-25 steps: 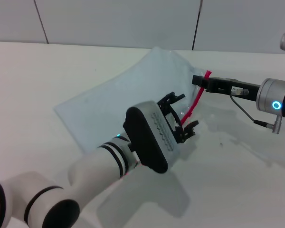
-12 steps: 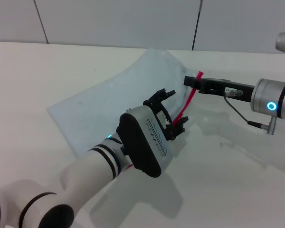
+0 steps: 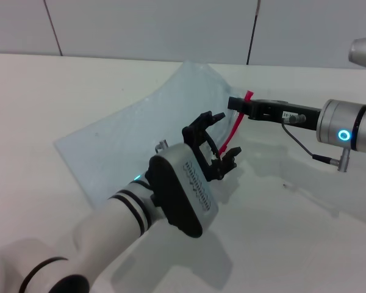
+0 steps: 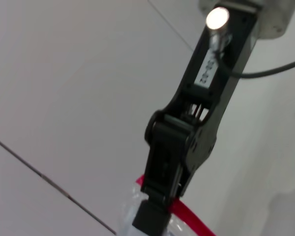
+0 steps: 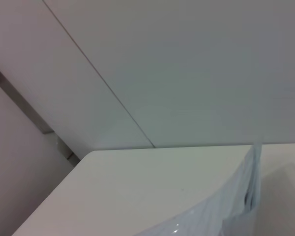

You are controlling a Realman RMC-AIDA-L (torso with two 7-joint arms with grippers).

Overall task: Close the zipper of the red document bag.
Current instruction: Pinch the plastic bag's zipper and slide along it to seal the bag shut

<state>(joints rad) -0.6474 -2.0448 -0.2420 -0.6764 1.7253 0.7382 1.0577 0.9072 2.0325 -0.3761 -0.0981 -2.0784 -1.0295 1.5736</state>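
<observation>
The clear document bag [image 3: 140, 131] lies on the white table [image 3: 305, 232], its zipper [image 3: 236, 127] edge lifted. The right gripper [image 3: 238, 105] pinches the zipper's far end. The left gripper [image 3: 218, 139] has fingers spread, straddling the strip's lower part.

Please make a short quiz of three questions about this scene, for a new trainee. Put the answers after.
1. True or false: the right gripper holds the far end of the zipper.
2. Where is the left gripper? A) parked away from the bag; B) at the red zipper strip, nearer the robot than the right gripper; C) flat on the table.
3. Fill in: the edge of the clear document bag with the zipper is ______ off the table.

Key
1. True; it is clamped on the strip's far end.
2. B.
3. Lifted; the bag's other side rests on the table.
</observation>
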